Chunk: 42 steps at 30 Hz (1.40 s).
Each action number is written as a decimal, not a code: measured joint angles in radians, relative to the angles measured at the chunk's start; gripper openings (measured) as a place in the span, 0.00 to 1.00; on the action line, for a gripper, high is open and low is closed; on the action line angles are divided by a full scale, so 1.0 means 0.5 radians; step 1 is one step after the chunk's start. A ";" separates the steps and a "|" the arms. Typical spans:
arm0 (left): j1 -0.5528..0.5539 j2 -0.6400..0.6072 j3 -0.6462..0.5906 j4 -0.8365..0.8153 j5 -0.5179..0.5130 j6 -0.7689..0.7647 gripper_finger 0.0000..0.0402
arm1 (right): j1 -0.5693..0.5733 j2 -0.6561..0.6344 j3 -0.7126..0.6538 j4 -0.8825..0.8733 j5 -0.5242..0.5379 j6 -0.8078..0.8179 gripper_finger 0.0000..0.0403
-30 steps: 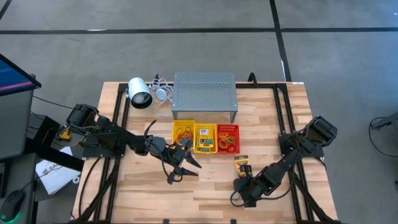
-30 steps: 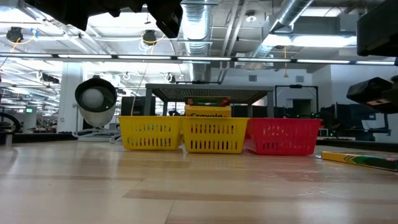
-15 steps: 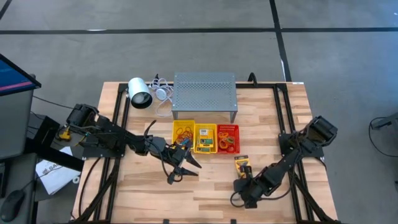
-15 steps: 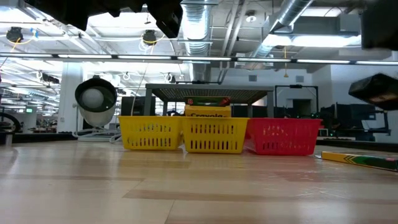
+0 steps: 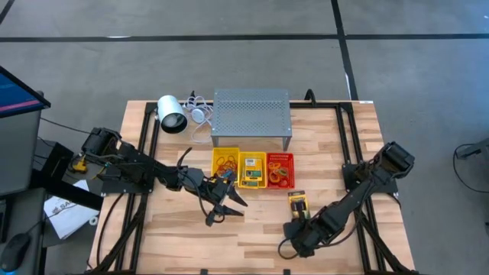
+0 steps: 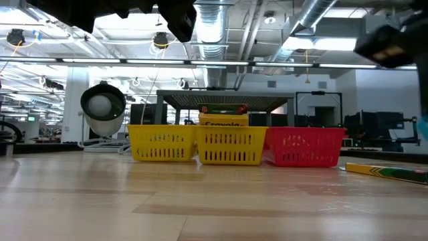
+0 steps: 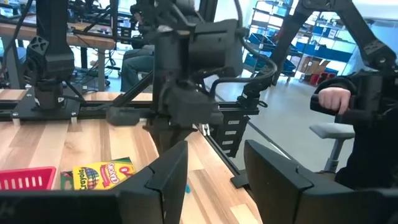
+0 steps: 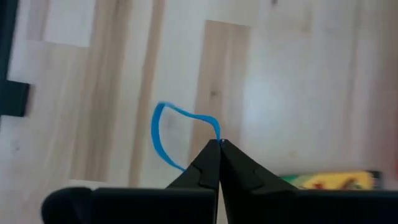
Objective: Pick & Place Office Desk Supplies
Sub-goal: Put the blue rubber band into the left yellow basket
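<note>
My right gripper (image 8: 219, 144) is shut on a thin blue rubber band (image 8: 160, 133) above the bare wood near the table's front right (image 5: 294, 229). A yellow-and-green crayon box (image 5: 296, 204) lies flat on the table just beyond it. Two yellow baskets (image 5: 225, 161) (image 5: 252, 169) and a red basket (image 5: 280, 169) stand in a row at mid-table, holding bands, a crayon box and rings. My left gripper (image 7: 214, 171) hovers open in front of the baskets (image 5: 227, 200), level, with nothing between its fingers. My right gripper pinches one spot of the blue band's loop (image 8: 217, 138) between the very tips of its two fingers. The fingers come from above, slanting down. The rest of the band hangs out from the tips as an open, slack loop above the wood.
A grey perforated metal stand (image 5: 251, 116) and a white cylindrical lamp (image 5: 171, 114) stand behind the baskets. Bare wood lies along the table's near side. A person's hand (image 7: 333, 99) shows in the room beyond the table.
My right gripper has risen from the table, carrying the blue band up with it. My left arm has kept still.
</note>
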 joint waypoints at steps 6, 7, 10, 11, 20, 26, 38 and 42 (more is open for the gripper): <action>0.000 0.000 0.000 -0.001 -0.036 -0.070 0.38 | -0.002 0.000 0.206 -0.341 0.163 -0.072 0.00; 0.000 0.000 0.000 0.000 -0.049 -0.087 0.38 | -0.002 0.000 0.244 -0.404 0.202 -0.079 0.00; 0.000 0.000 0.000 -0.001 -0.099 -0.138 0.38 | -0.002 0.000 0.360 -0.551 0.316 -0.094 0.00; 0.000 0.000 0.000 -0.001 -0.129 -0.156 0.38 | -0.002 0.000 0.395 -0.604 0.358 -0.103 0.00; 0.000 -0.001 0.000 -0.001 -0.357 -0.315 0.38 | -0.063 0.000 0.597 -0.667 0.693 -0.361 0.00; 0.000 0.000 0.000 0.000 -0.412 -0.359 0.38 | -0.213 0.000 0.660 -0.629 0.793 -0.571 0.00; 0.000 -0.001 0.000 -0.045 -0.513 -0.359 0.38 | -0.383 0.000 0.838 -0.578 0.793 -0.925 0.00; 0.000 -0.001 -0.001 -0.109 -0.572 -0.359 0.38 | -0.399 0.000 0.902 -0.570 0.804 -0.994 0.00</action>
